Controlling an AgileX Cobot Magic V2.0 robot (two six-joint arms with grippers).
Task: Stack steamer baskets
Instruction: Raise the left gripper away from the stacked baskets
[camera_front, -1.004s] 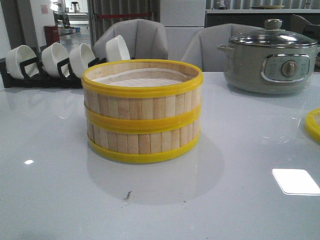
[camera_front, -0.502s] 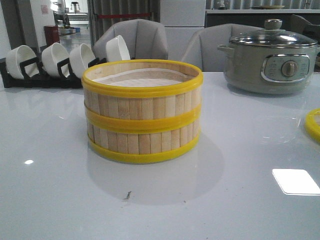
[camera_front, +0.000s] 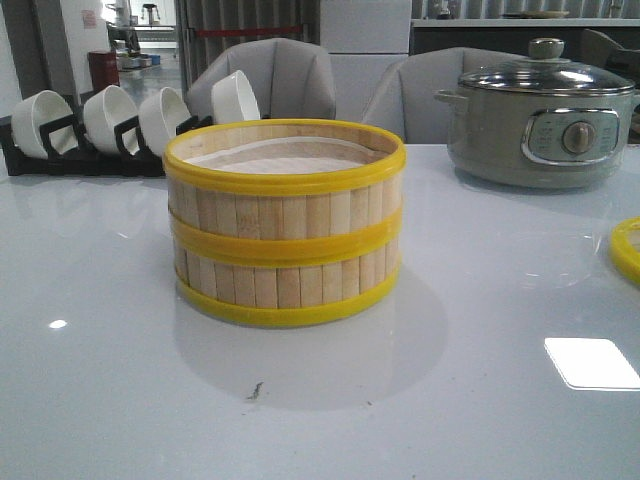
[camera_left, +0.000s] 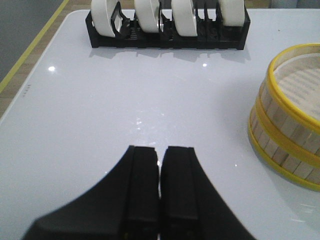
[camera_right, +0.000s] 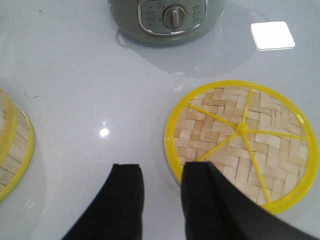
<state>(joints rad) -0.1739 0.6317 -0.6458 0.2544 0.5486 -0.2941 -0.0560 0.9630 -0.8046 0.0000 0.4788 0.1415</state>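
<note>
- Looking from the left, we see white bowls (camera_front: 110, 115) standing in a black rack (camera_left: 165, 39), behind the steamer baskets and off to their left. They are not part of our job.
- Our left gripper (camera_left: 160, 165) hangs over the bare white table (camera_front: 100, 400), to the left of the baskets. Its two black fingers are pressed together and it has nothing in them.
- The steamer baskets (camera_front: 285, 225) sit in the middle of the table. One basket rests right on top of the other, and their yellow rims line up. We think this part of the job is done.
- Our right gripper (camera_right: 159, 182) is to the right of the baskets. Its fingers have a small gap between them and they grip nothing. One finger is just beside the edge of a flat woven lid (camera_right: 242, 145) with a yellow ring, or over it.
- That lid lies flat on the table, well apart from the baskets. We think putting it on top of the stack may be what is left to do.
- The grey-green pot (camera_front: 545, 115) with its glass lid stands behind and to the right of the baskets. We leave it alone.
</note>
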